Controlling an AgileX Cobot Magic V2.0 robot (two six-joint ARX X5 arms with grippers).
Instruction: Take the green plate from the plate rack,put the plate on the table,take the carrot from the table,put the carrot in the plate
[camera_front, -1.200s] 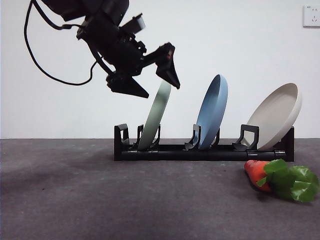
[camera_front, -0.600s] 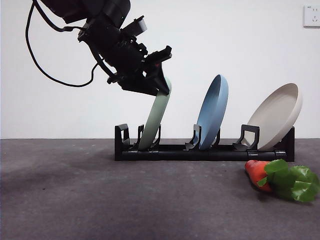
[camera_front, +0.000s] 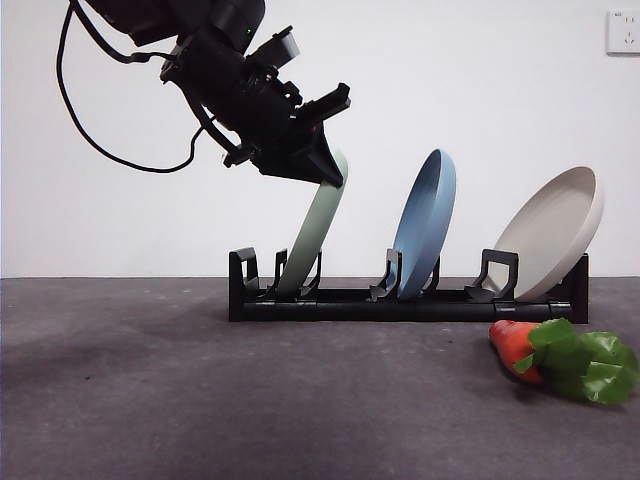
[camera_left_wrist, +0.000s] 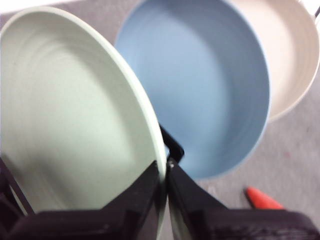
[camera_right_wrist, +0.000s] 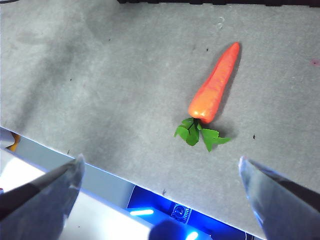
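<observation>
The green plate leans in the left slot of the black plate rack. My left gripper is shut on its top rim. In the left wrist view its two black jaws pinch the rim of the green plate at the left gripper. The carrot lies on the table in front of the rack's right end, leaves toward the right. My right gripper hangs open high above the carrot, touching nothing.
A blue plate stands in the rack's middle slot and a beige plate leans at the right end. The blue plate is to the right of the green one. The table's front edge runs below the right gripper.
The left gripper, open around the green plate's top a second ago, shut on the rim. The plate's top has since shifted slightly right and up.
</observation>
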